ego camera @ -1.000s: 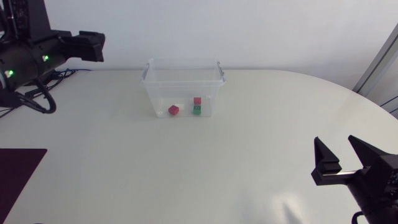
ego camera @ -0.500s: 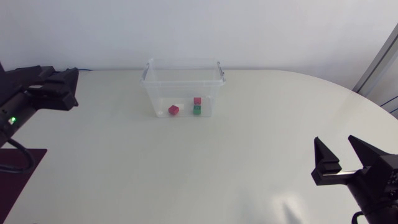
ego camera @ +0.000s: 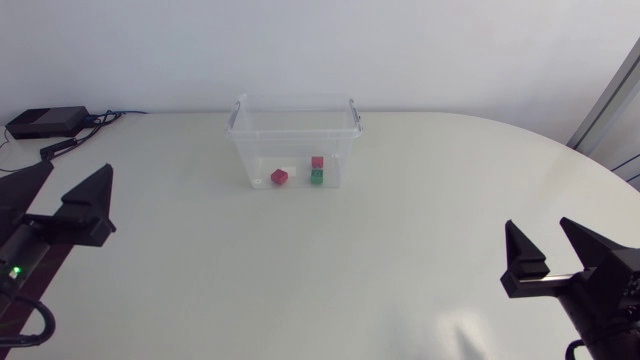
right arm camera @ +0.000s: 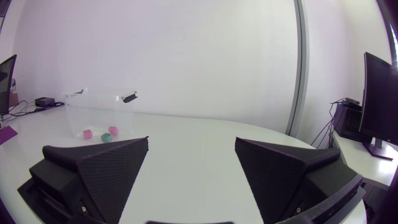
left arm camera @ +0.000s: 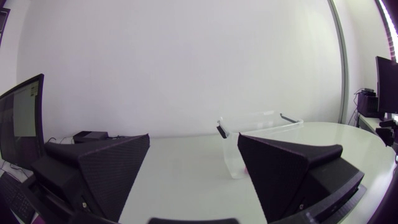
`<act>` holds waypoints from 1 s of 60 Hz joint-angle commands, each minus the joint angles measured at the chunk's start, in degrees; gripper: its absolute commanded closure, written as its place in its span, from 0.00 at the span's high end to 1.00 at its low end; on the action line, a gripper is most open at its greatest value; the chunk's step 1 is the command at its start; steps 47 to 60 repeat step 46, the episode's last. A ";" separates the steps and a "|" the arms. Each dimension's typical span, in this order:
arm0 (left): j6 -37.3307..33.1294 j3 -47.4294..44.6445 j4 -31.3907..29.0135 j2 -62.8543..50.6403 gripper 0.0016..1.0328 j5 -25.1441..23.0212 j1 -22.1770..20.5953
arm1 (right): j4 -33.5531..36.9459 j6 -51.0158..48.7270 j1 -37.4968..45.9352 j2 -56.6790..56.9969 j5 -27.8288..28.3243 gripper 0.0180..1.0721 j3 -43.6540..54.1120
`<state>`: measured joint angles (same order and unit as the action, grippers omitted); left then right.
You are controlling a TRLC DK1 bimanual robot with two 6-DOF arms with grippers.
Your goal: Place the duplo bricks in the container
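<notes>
Across the pale tabletop, no loose brick to be seen. Note the left arm, drawn back within the last second from the 10 o'clock corner to 8 o'clock at the edge, left jaws spread wide and holding nothing. Note the right arm, parked unmoved at 4 o'clock, right jaws likewise wide and empty. Well apart from both, at 12 o'clock, the clear container, unshifted.

Inside, on its floor: a pink brick, then a green brick at its 3 o'clock, with a red brick just behind or on top, hard to say which. Judged from this: dropping done, retreat to rest under way, task likely complete or close to it.

Hard to make out: a pale shape beside the pink brick, possibly a white brick. From the left wrist, container floor cut off behind the left jaws, so only a bit of a pink or red brick visible there. From the right wrist, only three small coloured bricks. Impossible to check the tabletop under either arm.
</notes>
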<state>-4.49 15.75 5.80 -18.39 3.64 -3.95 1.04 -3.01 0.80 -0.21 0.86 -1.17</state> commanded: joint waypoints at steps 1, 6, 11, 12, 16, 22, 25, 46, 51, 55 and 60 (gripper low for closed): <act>1.29 -2.88 -0.75 2.62 0.96 -0.73 0.79 | -0.84 1.21 -0.60 0.35 -0.23 0.96 1.17; 1.80 -4.93 -1.56 5.13 0.96 -1.19 1.29 | -0.87 1.49 -0.63 0.33 -0.33 0.96 1.17; 2.30 -6.95 -2.35 7.61 0.96 -1.65 1.79 | -0.91 1.78 -0.67 0.31 -0.43 0.96 1.17; 2.42 -7.42 -2.53 8.18 0.96 -1.75 1.90 | -0.91 1.84 -0.67 0.30 -0.45 0.96 1.17; 2.85 -9.14 -3.21 10.29 0.96 -2.14 2.33 | -0.94 2.08 -0.70 0.28 -0.54 0.96 1.17; 3.47 -11.65 -4.19 13.36 0.96 -2.71 2.94 | -0.98 2.43 -0.74 0.25 -0.66 0.96 1.17; 3.80 -12.95 -4.71 14.97 0.96 -3.01 3.26 | -1.00 2.62 -0.76 0.24 -0.73 0.96 1.17; 4.49 -15.75 -5.80 18.39 0.96 -3.64 3.95 | -1.04 3.01 -0.80 0.21 -0.86 0.96 1.17; 4.49 -15.75 -5.80 18.39 0.96 -3.64 3.95 | -1.04 3.01 -0.80 0.21 -0.86 0.96 1.17; 4.49 -15.75 -5.80 18.39 0.96 -3.64 3.95 | -1.04 3.01 -0.80 0.21 -0.86 0.96 1.17; 4.49 -15.75 -5.80 18.39 0.96 -3.64 3.95 | -1.04 3.01 -0.80 0.21 -0.86 0.96 1.17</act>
